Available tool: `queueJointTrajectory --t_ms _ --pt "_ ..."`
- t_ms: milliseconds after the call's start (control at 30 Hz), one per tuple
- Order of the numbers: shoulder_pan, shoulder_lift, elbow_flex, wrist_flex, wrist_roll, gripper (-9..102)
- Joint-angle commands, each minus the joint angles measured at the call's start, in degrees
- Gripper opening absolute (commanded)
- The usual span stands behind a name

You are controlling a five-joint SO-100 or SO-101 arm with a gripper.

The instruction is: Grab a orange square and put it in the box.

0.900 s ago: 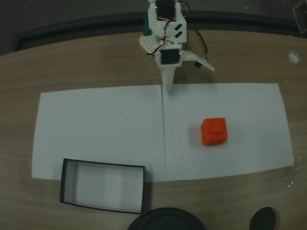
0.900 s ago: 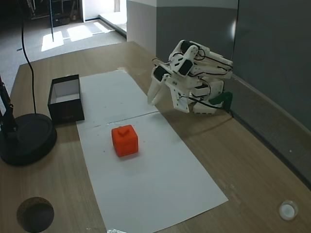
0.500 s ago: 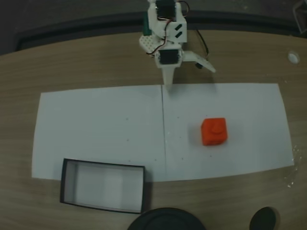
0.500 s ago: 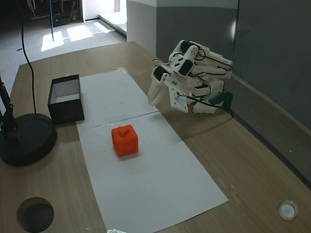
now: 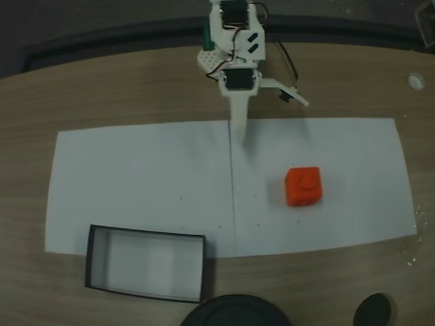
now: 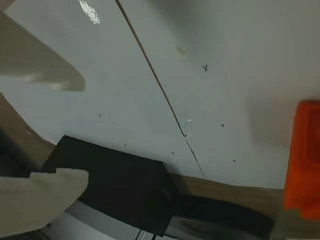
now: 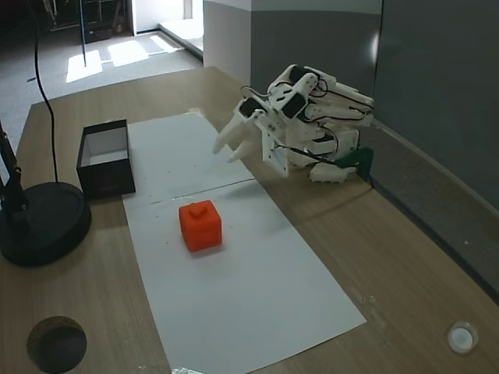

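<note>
Lifted and reaching forward since before, the tool [image 7: 228, 148], slightly parted and empty, should descend squarely over the orange square [image 5: 303, 186] mid-paper.

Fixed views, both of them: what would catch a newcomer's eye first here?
The orange square stands out, sitting alone on the white paper, stud up. In both fixed views the white gripper hangs in the air over the paper's edge, apart from the block. The box sits empty at the paper's near-left corner in a fixed view.
</note>
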Motion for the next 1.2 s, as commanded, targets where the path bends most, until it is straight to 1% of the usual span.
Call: queueJointTrajectory --t_ms 0,67,133,300,400,533,700,800,867,933,1033,1167 --pt "0.1 1.4 -5.5 -4.7 0.1 27" --pt "0.1 1.4 -6.9 -7.6 0.6 33" --pt "0.2 1.4 -8.8 -8.6 0.6 37" --pt "0.0 0.7 -14.2 -7.5 0.4 37" --pt "-3.3 -4.8 -18.8 -4.8 0.3 38" --pt "-8.5 -19.5 -28.5 -1.3 0.6 38" --pt "-17.8 -42.2 -42.5 5.0 0.3 45" --pt "-21.7 -55.3 -49.9 9.0 0.2 48" --pt "-22.5 -63.5 -54.8 10.6 0.1 49" --pt "-22.2 -71.0 -59.0 11.4 -2.6 49" --pt "-20.9 -80.7 -63.3 11.2 -5.9 49" --pt "-18.5 -90.8 -69.0 11.0 -6.2 49"
